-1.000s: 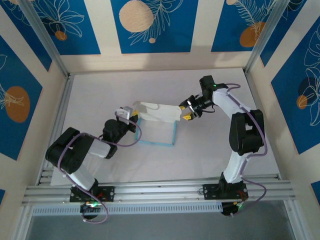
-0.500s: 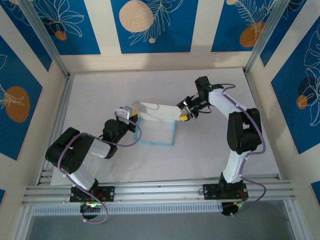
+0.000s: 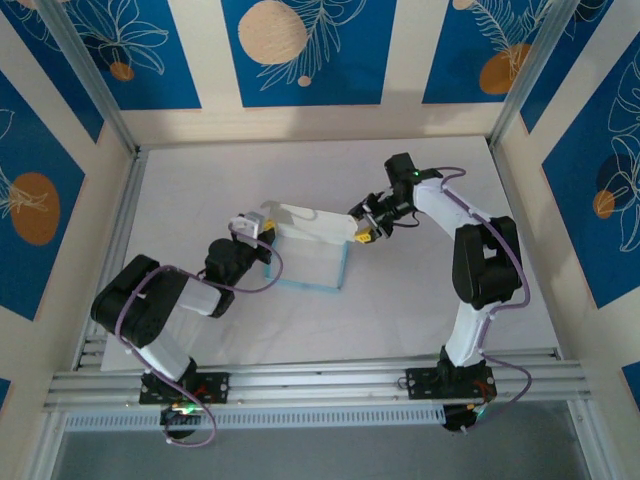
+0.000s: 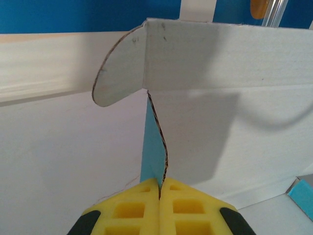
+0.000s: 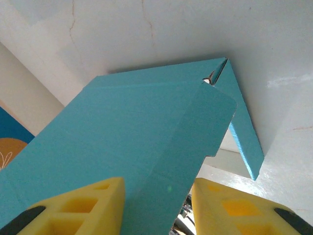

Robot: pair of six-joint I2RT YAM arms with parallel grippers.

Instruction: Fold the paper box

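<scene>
Top external: paper box (image 3: 315,225) long axis L-R, white side up.

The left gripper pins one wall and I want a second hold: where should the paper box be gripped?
Probably the raised panel of the paper box, at its right end, from the right, jaws straddling the card. It stands off the table with both faces free, and the left gripper holds the opposite end.

The flat white tabletop (image 3: 200,180) carries one thing near its middle: a half-folded thin card paper box (image 3: 315,226) (white inside, light-blue walls).
</scene>
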